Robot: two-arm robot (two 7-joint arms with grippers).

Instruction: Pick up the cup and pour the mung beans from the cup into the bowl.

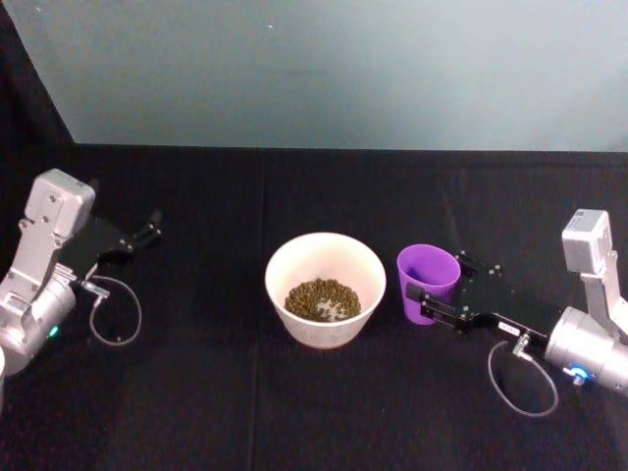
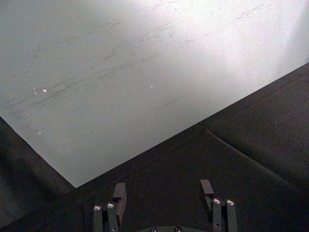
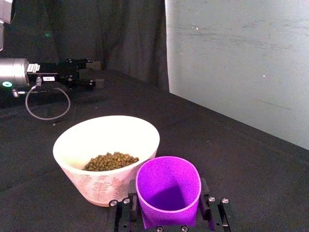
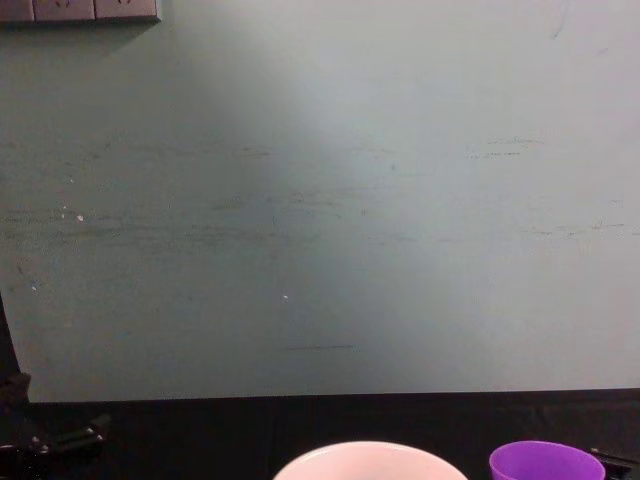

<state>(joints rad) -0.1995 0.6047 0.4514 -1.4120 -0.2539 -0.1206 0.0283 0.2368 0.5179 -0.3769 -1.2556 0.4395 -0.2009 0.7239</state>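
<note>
The right gripper (image 1: 424, 300) has its fingers around the upright cup (image 1: 428, 279), just beside the bowl (image 1: 325, 288); dark tabletop (image 1: 294, 412) lies bare around them. The right wrist view shows the cup's inside bare and mung beans (image 3: 111, 161) in the bowl. The left gripper (image 2: 165, 193), fingers spread, is well apart at the left.

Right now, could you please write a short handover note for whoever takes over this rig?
Right gripper: jaws around the purple cup, which stands upright on the black table just right of the bowl.
Left gripper: open, idle at the table's far left.
Done: the mung beans lie in the bowl; the cup looks empty.
Left: probably only to release the cup and withdraw the right arm.
</note>
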